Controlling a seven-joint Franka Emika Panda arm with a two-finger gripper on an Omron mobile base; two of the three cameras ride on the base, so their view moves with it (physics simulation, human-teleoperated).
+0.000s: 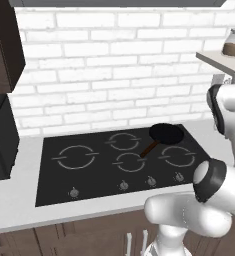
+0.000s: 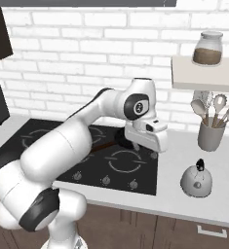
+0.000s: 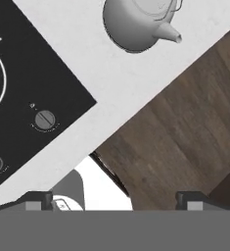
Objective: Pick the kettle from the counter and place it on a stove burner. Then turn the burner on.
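The small silver-white kettle (image 2: pixel 196 180) with a dark knob stands on the light counter (image 2: pixel 184 204), to the right of the black stove (image 2: pixel 121 168). In the hand view the kettle (image 3: pixel 136 22) lies at the top edge, spout to the right, well apart from my fingertips (image 3: pixel 38 200). My gripper (image 2: pixel 145 150) hangs over the stove's right part, left of the kettle. In the hand view the gripper (image 3: pixel 115 201) is open, with nothing between its jaws. The largest burner ring (image 1: pixel 76 157) is on the stove's left side.
A black frying pan (image 1: pixel 166 134) sits on the back right ring. Silver knobs (image 1: pixel 124 185) line the stove's front. A grey utensil holder (image 2: pixel 211 136) stands behind the kettle, under a shelf (image 2: pixel 203 73) holding a glass jar (image 2: pixel 207 48). A dark appliance (image 1: pixel 1 140) stands at far left.
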